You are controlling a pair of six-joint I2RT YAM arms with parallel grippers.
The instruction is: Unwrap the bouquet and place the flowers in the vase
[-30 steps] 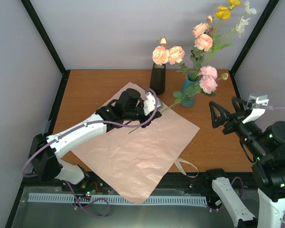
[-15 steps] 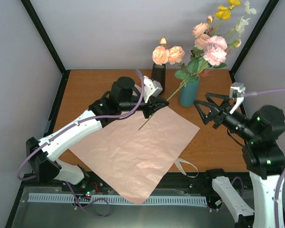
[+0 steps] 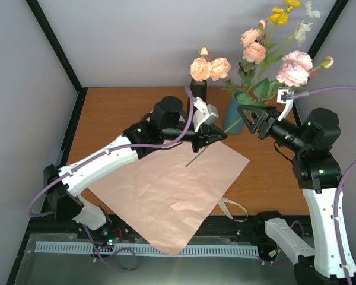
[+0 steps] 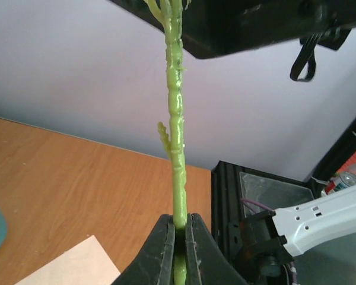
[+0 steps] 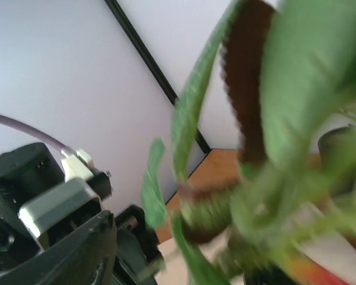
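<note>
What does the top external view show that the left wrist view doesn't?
Only top external: the held flower's pink heads, the dark tall vase and the beige ribbon. Only left wrist: a small side stub on the thin green stem, and the shut fingers pinching it. Both: the left pincer gripping that stem above the wooden table.
</note>
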